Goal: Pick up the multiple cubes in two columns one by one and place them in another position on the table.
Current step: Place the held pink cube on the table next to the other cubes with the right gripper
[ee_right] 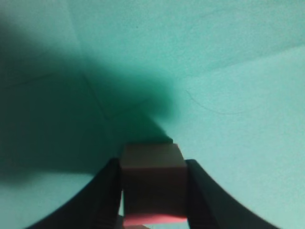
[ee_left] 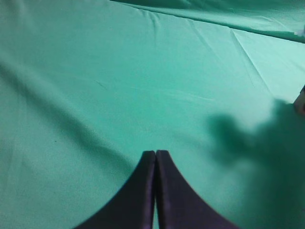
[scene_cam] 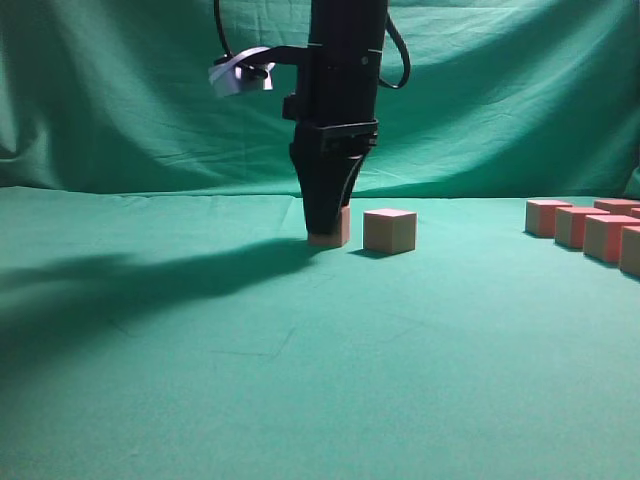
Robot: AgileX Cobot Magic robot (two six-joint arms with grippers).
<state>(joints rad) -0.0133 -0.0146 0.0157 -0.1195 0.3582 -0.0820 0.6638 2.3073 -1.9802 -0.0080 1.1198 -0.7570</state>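
Flanking the gripped cube (scene_cam: 334, 228): one loose cube (scene_cam: 389, 230) (six more (scene_cam: 590, 228) farther right).

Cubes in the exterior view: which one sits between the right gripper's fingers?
The leftmost cube, on the table under the right gripper. Its neighbour and the group at far right stand free.

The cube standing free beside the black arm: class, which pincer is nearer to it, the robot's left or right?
Right. The right pincer stands just left of that cube, around a second cube. The left pincer sees only green cloth, no cube close.
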